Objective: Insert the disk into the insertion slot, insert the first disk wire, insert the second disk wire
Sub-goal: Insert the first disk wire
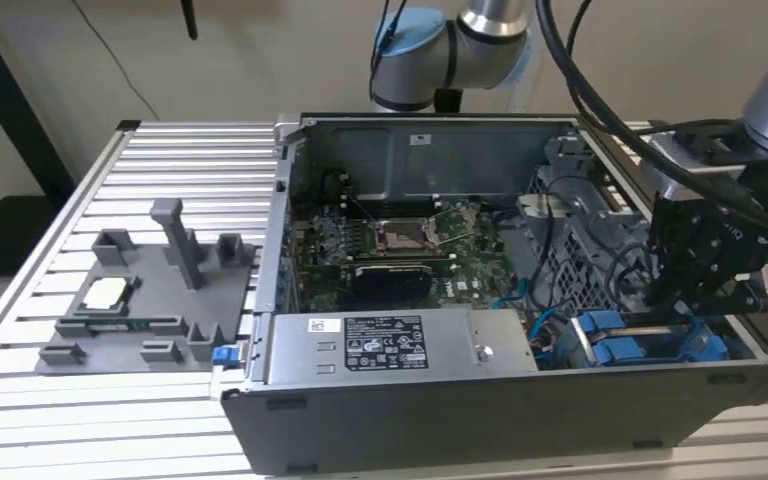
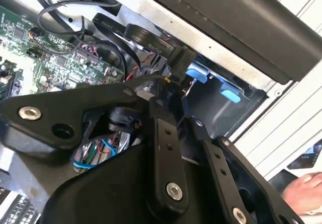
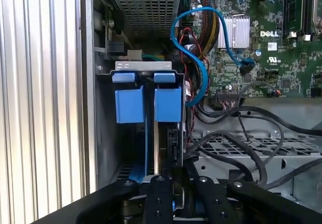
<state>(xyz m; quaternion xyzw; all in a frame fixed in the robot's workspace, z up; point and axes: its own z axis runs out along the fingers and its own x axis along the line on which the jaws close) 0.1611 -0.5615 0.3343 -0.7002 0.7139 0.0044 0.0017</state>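
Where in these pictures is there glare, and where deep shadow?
In the exterior view the slatted table glares pale at the front, and the case is dimmer inside; in the first wrist view the insertion slot is in deep shadow and the gripper dark; in the second wrist view the table glares white.

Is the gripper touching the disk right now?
Cannot tell. In the first wrist view the disk, standing in the insertion slot, runs up to the gripper, but their meeting point is dark.
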